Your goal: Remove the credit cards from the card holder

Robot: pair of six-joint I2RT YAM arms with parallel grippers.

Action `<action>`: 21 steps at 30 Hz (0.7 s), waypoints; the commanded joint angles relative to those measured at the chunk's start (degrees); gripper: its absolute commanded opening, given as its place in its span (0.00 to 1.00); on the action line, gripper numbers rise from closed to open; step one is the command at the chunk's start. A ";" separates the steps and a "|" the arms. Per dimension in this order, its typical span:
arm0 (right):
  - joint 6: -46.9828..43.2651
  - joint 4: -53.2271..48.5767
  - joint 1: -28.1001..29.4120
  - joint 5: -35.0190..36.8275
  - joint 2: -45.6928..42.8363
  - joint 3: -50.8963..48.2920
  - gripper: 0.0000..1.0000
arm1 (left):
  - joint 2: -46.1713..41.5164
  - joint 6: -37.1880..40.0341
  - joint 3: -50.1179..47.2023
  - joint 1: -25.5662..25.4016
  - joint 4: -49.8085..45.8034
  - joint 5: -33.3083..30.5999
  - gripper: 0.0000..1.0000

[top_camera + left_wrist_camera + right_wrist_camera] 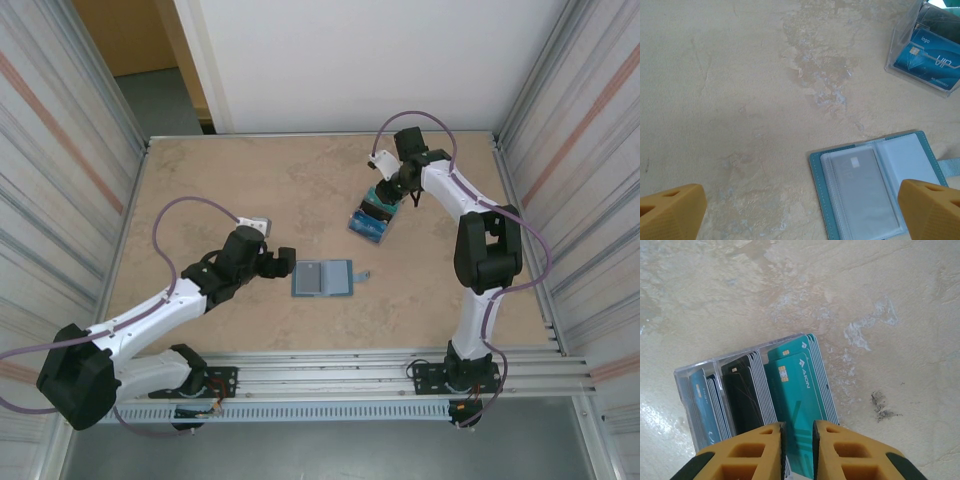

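From above, the left gripper (287, 262) lay low over the beige table (230, 180), its jaws spread wide. The card holder (323, 279) lay open and flat just beyond its fingertips, with the closure tab (366, 275) on the holder's far side from the gripper. The right gripper (383, 207) pointed down over a clear tray (361, 230). The credit cards (375, 222) stood in that tray directly beneath its tips, well apart from the holder. In the left wrist view, the two yellow fingers (671, 212) stood far apart with nothing between them. The open card holder (815, 165) lay just ahead, close to the right-hand finger, and a grey card (860, 187) showed under a clear sleeve on its left panel. Farther ahead and to the right sat the clear tray (896, 42), a blue card (927, 57) facing out. In the right wrist view, the right gripper's (798, 450) fingers (850, 455) were drawn nearly together, a thin slit between them. I could not tell whether they pinched anything. Just beyond the tips the tray's (685, 376) three compartments held upright cards. The teal cards (795, 385) stood straight ahead, the black cards (745, 395) to the left, and the blue cards (702, 407) farthest left.
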 commanded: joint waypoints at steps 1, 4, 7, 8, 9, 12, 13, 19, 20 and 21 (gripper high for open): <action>0.99 -1.16 0.06 -2.29 -1.94 1.17 0.22 | -1.47 -0.72 -0.55 0.45 0.30 0.20 0.99; 2.73 -0.29 0.20 -3.15 -4.23 0.19 0.23 | -1.69 -0.80 -0.68 0.49 0.25 0.18 0.99; 6.13 1.22 0.61 -2.90 -6.93 -1.34 0.24 | -1.83 -1.25 -0.67 0.49 -0.25 -0.52 0.99; 7.91 1.92 0.87 -2.39 -8.00 -1.94 0.24 | -1.83 -1.69 -0.68 0.48 -0.57 -1.14 0.99; 9.81 2.21 1.15 -1.58 -8.75 -2.26 0.25 | -1.90 -2.10 -0.71 0.53 -0.93 -1.66 0.99; 16.86 1.51 2.20 1.72 -10.50 -2.72 0.32 | -2.11 -3.59 -0.84 0.63 -1.79 -3.18 0.99; 19.69 1.48 2.75 2.95 -11.23 -3.23 0.32 | -2.36 -4.08 -0.97 0.67 -2.11 -3.77 0.99; 32.87 4.04 7.84 2.69 -16.62 -11.95 0.53 | -5.01 -7.18 -2.90 1.44 -2.66 -6.39 0.99; 34.27 4.73 9.25 2.66 -17.33 -13.53 0.55 | -5.67 -7.57 -3.34 1.60 -2.67 -6.62 0.99; 35.95 4.91 10.82 3.25 -17.99 -14.86 0.56 | -6.41 -8.14 -3.88 1.82 -2.85 -7.07 0.99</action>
